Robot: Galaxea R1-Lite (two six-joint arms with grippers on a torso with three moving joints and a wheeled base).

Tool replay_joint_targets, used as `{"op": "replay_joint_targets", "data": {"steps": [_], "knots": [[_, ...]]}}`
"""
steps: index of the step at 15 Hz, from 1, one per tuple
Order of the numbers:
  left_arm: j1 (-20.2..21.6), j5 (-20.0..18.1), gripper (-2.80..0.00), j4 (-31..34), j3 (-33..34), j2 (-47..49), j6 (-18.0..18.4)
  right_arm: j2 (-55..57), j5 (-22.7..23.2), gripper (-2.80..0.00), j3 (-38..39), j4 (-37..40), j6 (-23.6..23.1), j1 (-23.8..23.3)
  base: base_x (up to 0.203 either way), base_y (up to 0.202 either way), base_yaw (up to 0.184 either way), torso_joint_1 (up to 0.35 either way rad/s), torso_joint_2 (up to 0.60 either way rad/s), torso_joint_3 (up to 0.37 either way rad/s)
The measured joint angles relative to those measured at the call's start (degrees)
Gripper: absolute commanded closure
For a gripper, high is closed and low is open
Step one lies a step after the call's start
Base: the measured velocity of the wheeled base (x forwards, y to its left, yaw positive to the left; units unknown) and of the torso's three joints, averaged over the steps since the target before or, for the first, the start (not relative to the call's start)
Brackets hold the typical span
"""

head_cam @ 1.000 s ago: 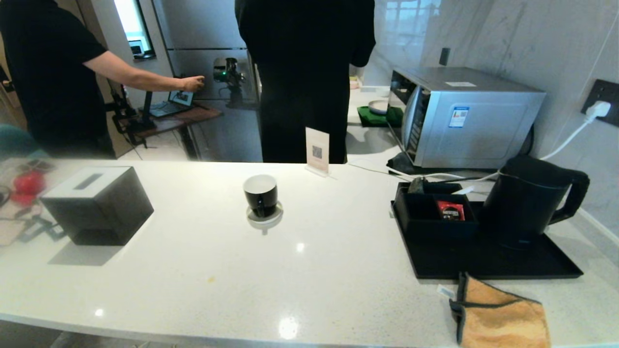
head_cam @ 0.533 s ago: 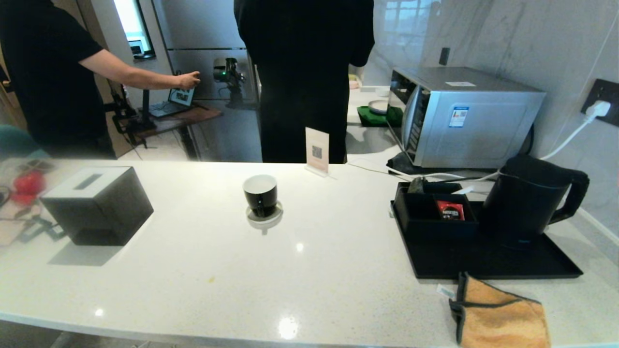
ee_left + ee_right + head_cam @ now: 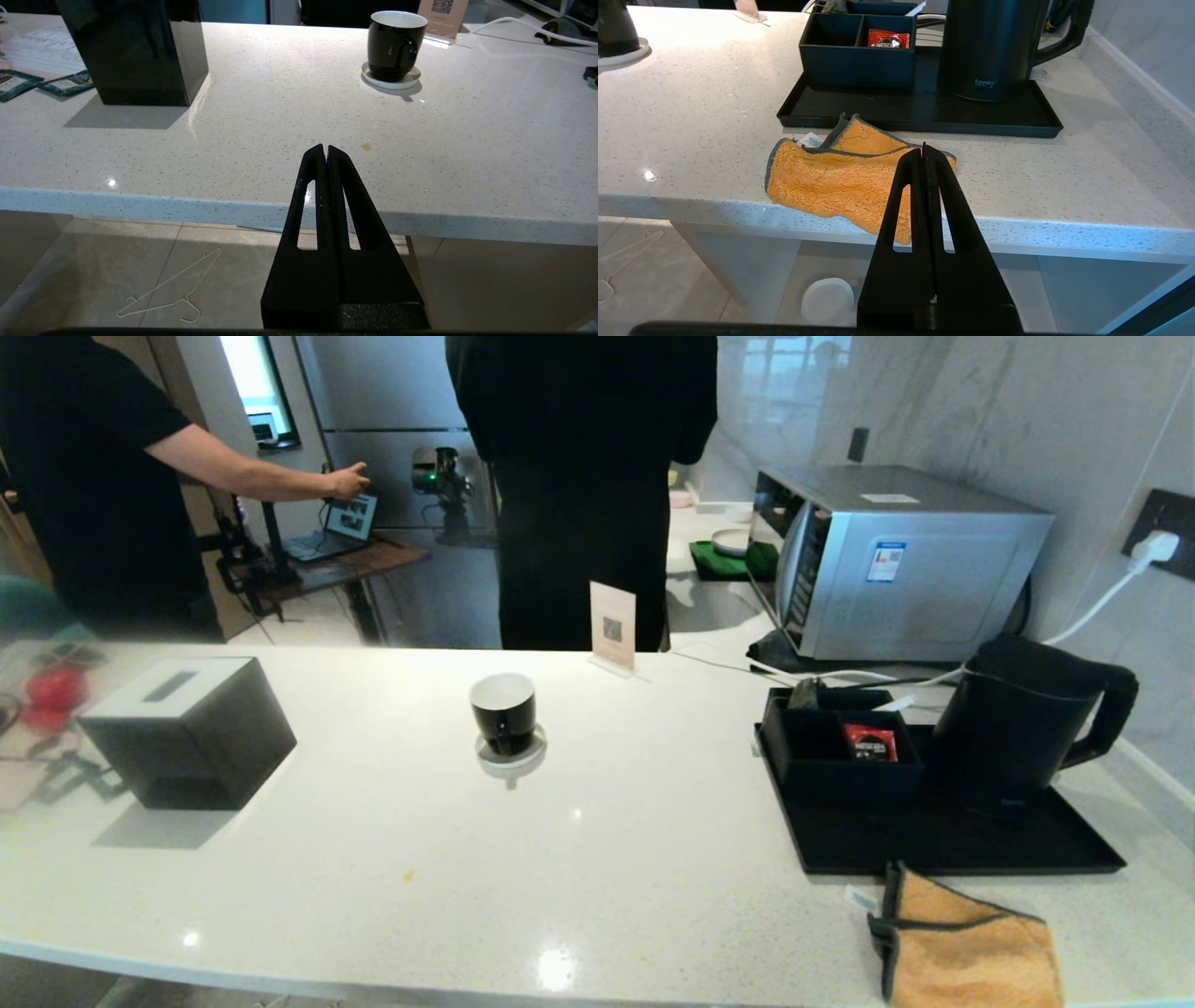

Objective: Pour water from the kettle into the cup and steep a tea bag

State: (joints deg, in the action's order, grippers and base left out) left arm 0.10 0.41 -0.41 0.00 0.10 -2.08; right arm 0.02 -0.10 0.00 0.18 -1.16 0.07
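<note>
Below the table's (image 3: 653, 859) near edge, both the left end effector (image 3: 325, 150) and right end effector (image 3: 923, 148) remain closed, empty; kettle (image 3: 1018, 723) and cup (image 3: 504, 711) unmoved: task not begun.

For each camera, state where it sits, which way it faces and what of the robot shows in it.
Head view: high on the robot, looking down across the counter at the cup and kettle; no arm shows.
Left wrist view: behind the shut left claw, off the counter's near edge, facing the cup.
Right wrist view: behind the shut right claw, facing the orange cloth and kettle.
The wrist views each share one of these with the head view.
</note>
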Motion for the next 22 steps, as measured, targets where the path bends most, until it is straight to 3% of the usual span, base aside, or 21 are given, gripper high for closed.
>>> {"op": "replay_joint_targets", "data": {"steps": [7,12,15,18,20,22], "knots": [[-0.02,0.00,0.00,0.00,0.00,0.00,-0.01,2.71,-0.08,0.00,-1.72,-2.01,-0.99,-0.10,0.000,0.000,0.000,0.000,0.00,0.000],[-0.02,0.02,0.00,0.00,0.00,0.00,-0.01,17.24,-3.29,0.00,-9.13,-7.97,1.83,-2.94,0.000,0.000,0.000,0.000,0.00,0.000],[-0.02,0.00,0.00,0.00,0.00,0.00,-0.01,28.49,-4.87,0.00,-15.24,-10.32,3.18,-9.28,0.000,0.000,0.000,0.000,0.00,0.000],[-0.02,0.02,0.00,0.00,0.00,0.00,-0.01,38.87,-5.34,0.00,-20.08,-11.24,3.16,-20.05,0.000,0.000,0.000,0.000,0.00,0.000],[-0.02,0.02,0.00,0.00,0.00,0.00,-0.03,45.23,-5.39,0.00,-22.14,-11.58,1.98,-27.16,0.000,0.000,0.000,0.000,0.00,0.000],[-0.02,0.02,0.00,0.00,0.00,0.00,-0.03,50.87,-5.38,0.00,-23.06,-14.04,0.32,-31.13,0.000,0.000,0.000,0.000,0.00,0.000]]}}
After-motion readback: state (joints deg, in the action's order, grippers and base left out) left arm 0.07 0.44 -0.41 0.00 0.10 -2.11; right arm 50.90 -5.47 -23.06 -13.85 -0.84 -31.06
